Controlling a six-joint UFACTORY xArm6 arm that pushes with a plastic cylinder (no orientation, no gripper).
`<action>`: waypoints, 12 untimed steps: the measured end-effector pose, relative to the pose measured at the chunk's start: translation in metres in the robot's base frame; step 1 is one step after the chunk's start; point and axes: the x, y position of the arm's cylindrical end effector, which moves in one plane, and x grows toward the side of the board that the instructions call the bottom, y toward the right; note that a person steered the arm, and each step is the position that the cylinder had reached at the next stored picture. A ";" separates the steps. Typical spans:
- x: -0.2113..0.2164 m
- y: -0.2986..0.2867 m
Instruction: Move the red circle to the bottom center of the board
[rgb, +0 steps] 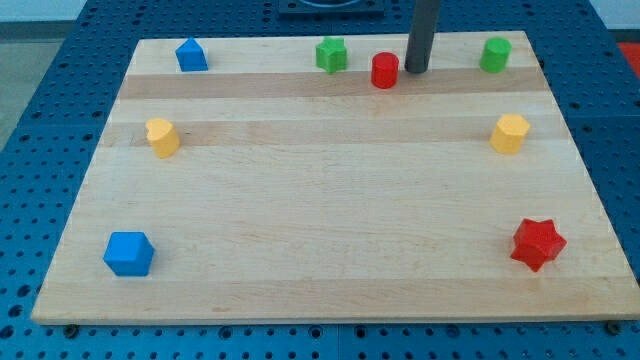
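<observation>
My tip (416, 70) sits near the view's top edge of the board (330, 190), just to the view's right of the red circle (385, 70) and level with it; a narrow strip of wood seems to show between them, so I judge they are close but not touching, though the gap is too slim to be sure. There are no fingers on this rig, only the bare rod, so nothing is grasped or clenched. The red circle stands in the top strip, a little right of centre, with the green star (331, 54) near on its left and the green cylinder (494, 54) well apart on its right. The step in hand looks like the approach: the tip is lining up on the circle and the push has not begun. From where it stands, a push would send the circle toward the view's left, not down, so the next move calls for bringing the tip round to the circle's top side and then driving it straight toward the view's bottom, down the middle. That lane looks open: the 2 yellow blocks (162, 136) (510, 133), the blue block (128, 253) and the red star (538, 243) all lie well off to the sides.
</observation>
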 end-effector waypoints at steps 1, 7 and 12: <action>-0.019 0.000; 0.005 -0.035; 0.072 -0.099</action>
